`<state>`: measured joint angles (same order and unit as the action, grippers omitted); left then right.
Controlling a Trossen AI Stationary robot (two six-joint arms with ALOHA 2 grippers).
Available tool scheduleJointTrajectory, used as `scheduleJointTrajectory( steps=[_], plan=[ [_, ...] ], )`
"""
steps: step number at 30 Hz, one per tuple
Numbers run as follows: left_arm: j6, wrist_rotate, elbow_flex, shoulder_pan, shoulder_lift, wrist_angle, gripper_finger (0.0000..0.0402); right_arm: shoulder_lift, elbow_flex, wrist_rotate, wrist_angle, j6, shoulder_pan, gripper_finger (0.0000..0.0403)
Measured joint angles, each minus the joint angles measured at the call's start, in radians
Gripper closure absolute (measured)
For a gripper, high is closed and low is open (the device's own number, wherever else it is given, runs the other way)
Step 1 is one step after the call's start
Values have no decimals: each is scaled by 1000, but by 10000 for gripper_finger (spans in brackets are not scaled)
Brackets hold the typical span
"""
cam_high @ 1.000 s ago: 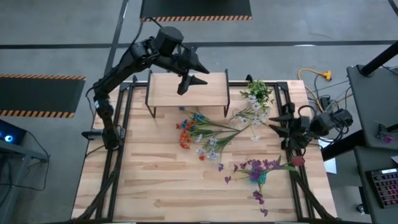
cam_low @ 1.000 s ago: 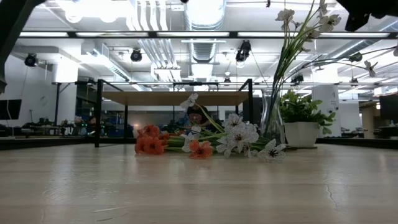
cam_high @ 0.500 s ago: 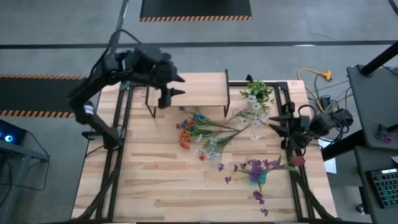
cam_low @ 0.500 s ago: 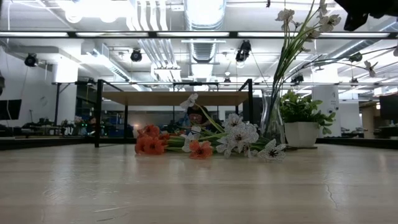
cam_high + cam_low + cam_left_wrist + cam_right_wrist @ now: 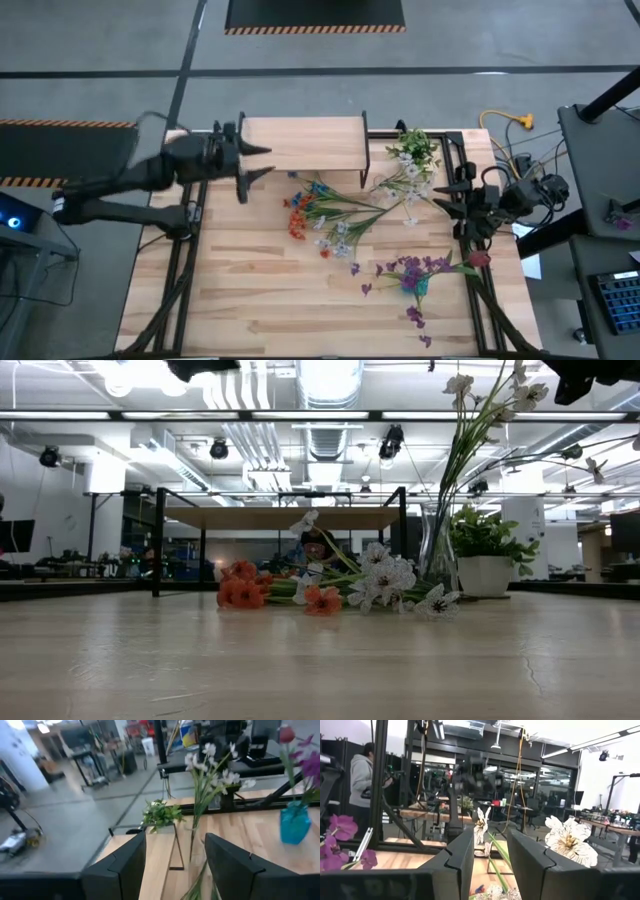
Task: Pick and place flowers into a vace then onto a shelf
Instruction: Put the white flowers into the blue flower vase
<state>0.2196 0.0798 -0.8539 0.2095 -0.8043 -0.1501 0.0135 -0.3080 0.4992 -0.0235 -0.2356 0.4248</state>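
the long-stemmed artificial flowers (image 5: 335, 215) on the pale, striped wooden tabletop (image 5: 250, 290) showed orange, blue and white blooms on green stems. a further bunch of purple blooms (image 5: 405, 272) stood in a small teal-blue glass vase (image 5: 295, 822), with one dark red bloom (image 5: 480, 259) beside it. the white blooms (image 5: 400, 575) carried dark centres and fine dark streaks. the low board shelf (image 5: 300, 145) was light wood on black metal legs. the small potted plant (image 5: 485, 545) was leafy green in a white pot. black-and-orange hazard-striped mats (image 5: 315, 29) lay on the grey floor, and a yellow cable (image 5: 508, 122) curled there.
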Motion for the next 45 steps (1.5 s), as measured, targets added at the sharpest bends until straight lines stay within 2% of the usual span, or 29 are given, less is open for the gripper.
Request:
scheduleJointTrajectory(
  steps=[4, 7, 10, 16, 22, 26, 32, 35, 39, 42, 45],
  plan=[
    [55, 1, 284, 1, 90, 341, 215, 1, -2, 0, 0, 0, 0, 294],
    [90, 1, 425, 1, 158, 570, 215, 1, -2, 0, 0, 0, 0, 293],
    [93, 1, 513, 3, 203, 696, 215, 1, -2, 0, 0, 0, 0, 293],
    [83, 9, 590, 16, 271, 705, 215, 2, -2, 0, -2, 0, 0, 294],
    [149, 33, 599, 16, 298, 702, 215, 2, -2, 0, -4, 0, 0, 294],
    [135, 33, 597, 16, 284, 675, 215, 2, -2, 0, -5, 0, 0, 294],
    [134, 33, 526, 16, 223, 532, 215, 2, -2, 0, -26, 0, 0, 294],
    [123, 34, 468, 17, 188, 390, 215, 1, -2, 0, -25, 0, 0, 294],
    [59, 96, 417, 38, 165, 222, 215, 1, -2, 0, -23, -3, 0, 294],
    [37, 89, 463, 48, 182, 245, 215, 1, -2, 0, -23, -4, 0, 294],
    [29, 94, 553, 55, 217, 374, 215, 1, -2, 0, -23, -8, 0, 294]
  ],
)
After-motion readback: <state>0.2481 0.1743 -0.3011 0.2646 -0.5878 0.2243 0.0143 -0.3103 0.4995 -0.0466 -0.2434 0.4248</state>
